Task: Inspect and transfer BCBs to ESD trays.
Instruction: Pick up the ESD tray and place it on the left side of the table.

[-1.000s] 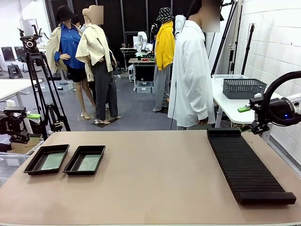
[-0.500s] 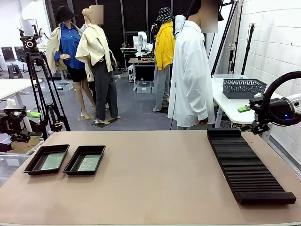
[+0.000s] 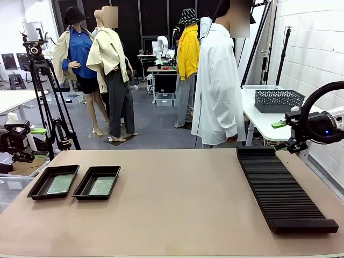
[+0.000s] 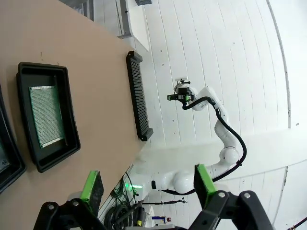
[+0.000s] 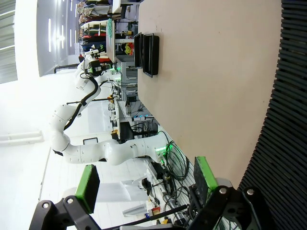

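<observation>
Trays sat side by side at the left of the table (image 3: 177, 215): the outer ESD tray (image 3: 54, 181) and the inner ESD tray (image 3: 97, 182), each with a green BCB lying flat on its floor, the outer BCB (image 3: 60, 184) and the inner BCB (image 3: 101, 186). Both trays ran with their long axis away from the robot's edge toward the person (image 3: 217, 80), who stood at the far side. The left gripper (image 3: 12, 144) hung off the table's left edge, just beyond the outer tray, jaws wide apart and holding nothing; from its wrist camera a tray with its board (image 4: 46, 116) lay to the left, outside the gap between the green pads. The right gripper (image 3: 293, 131) hovered at the far right, past the head of the long black ribbed rack (image 3: 282, 188), likewise spread open and empty (image 5: 144, 184). Judging by this, the left arm was much the nearer to both boards, the right arm being well apart from them across the whole table
</observation>
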Action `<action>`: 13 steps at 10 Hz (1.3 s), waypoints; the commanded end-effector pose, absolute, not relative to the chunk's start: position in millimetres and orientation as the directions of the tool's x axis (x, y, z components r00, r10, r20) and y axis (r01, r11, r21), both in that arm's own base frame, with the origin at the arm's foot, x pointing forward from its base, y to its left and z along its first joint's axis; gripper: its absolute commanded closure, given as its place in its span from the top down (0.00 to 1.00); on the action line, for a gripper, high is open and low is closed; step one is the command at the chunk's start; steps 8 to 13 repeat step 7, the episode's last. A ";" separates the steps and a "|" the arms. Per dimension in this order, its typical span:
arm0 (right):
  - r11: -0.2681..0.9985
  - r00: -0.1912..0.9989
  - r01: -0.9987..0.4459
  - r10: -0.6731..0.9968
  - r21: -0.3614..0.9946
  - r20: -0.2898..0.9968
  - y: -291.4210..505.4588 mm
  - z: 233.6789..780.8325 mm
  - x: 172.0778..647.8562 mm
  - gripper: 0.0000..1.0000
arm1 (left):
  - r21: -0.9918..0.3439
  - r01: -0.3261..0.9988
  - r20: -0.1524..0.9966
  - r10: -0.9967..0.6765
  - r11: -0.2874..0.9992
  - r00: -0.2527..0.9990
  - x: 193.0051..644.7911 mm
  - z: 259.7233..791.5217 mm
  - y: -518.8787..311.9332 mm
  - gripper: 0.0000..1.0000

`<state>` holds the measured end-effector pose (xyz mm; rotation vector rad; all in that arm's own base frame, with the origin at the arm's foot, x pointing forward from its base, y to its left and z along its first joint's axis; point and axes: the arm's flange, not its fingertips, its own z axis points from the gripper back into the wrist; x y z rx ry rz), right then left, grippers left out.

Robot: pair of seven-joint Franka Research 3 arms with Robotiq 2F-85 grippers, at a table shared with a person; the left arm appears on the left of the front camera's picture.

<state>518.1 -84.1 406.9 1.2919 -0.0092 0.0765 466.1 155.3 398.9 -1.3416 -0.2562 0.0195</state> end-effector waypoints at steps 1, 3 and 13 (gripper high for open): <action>0.284 0.998 -0.054 0.043 0.957 0.043 -82.1 407.5 517.7 1.00 | -0.963 0.130 0.171 0.160 0.238 0.972 464.9 399.0 155.5 1.00; 0.284 0.998 -0.054 0.043 0.957 0.043 -82.1 407.5 517.7 1.00 | -0.963 0.130 0.171 0.160 0.238 0.972 464.9 399.0 155.5 1.00; 0.284 0.998 -0.054 0.043 0.957 0.043 -82.1 407.5 517.7 1.00 | -0.963 0.130 0.171 0.160 0.238 0.972 464.9 399.0 155.5 1.00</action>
